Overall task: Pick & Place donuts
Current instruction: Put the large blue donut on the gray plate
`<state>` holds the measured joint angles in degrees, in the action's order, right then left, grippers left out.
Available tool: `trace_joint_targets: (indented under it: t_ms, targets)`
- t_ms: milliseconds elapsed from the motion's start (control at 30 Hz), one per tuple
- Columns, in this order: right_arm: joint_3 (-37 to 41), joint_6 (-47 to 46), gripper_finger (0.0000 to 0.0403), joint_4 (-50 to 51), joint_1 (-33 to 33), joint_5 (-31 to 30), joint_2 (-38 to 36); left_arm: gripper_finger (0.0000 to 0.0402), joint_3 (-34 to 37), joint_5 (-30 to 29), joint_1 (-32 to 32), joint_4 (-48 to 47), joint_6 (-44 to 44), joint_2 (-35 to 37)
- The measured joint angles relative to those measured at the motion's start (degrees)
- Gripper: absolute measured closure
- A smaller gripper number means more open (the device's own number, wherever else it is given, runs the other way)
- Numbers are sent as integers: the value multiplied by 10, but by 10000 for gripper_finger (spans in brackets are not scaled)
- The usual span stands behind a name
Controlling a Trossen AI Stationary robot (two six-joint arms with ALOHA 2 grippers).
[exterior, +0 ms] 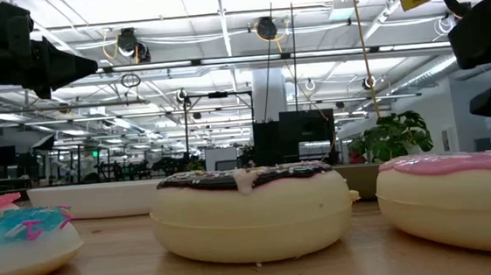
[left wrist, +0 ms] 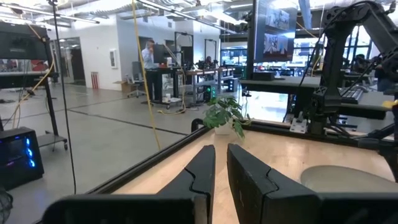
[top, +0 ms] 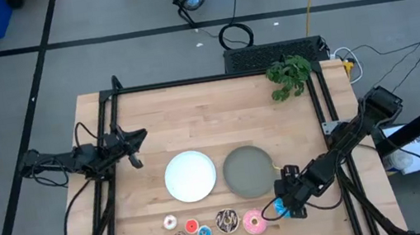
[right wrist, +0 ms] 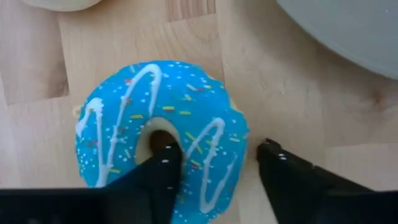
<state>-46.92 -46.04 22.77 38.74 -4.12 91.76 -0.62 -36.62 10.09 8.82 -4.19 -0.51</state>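
Right gripper (right wrist: 214, 171) straddling one side of the large blue-iced ring donut (right wrist: 161, 127).

One finger down in the donut's hole, the other outside its rim, apart, not yet clamped; on the wooden table's (top: 192, 108) front edge beside the grey round plate (top: 248, 170). Left gripper (left wrist: 221, 177) far off, slightly open.

Pale wooden bench (top: 192, 112), matt, visible grain. Large blue-iced ring donut (right wrist: 155, 118): smooth plastic-looking icing. Round grey plate (top: 247, 170), matt.

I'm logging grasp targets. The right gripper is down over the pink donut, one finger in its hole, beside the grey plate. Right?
Not quite: the right gripper is over the large blue donut, not the pink one. The right wrist view shows one finger in its hole, the other outside its rim, with the grey plate nearby.
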Motion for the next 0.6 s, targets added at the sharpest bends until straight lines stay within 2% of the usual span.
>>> trace_joint_targets:
  t_ms: [200, 267, 467, 600]
  targets:
    - [-42, 31, 359, 10, -22, 52, 4, 355, 0, 0, 0, -1, 2, 0]
    - [-63, 51, 387, 24, -32, 74, 4, 355, 0, 0, 0, -3, 2, 0]
    - [-150, 95, 373, 115, -45, 86, 3, 355, 0, 0, 0, -4, 5, 0]
    - [-233, 143, 383, 219, -65, 71, 3, 355, 0, 0, 0, -4, 6, 0]
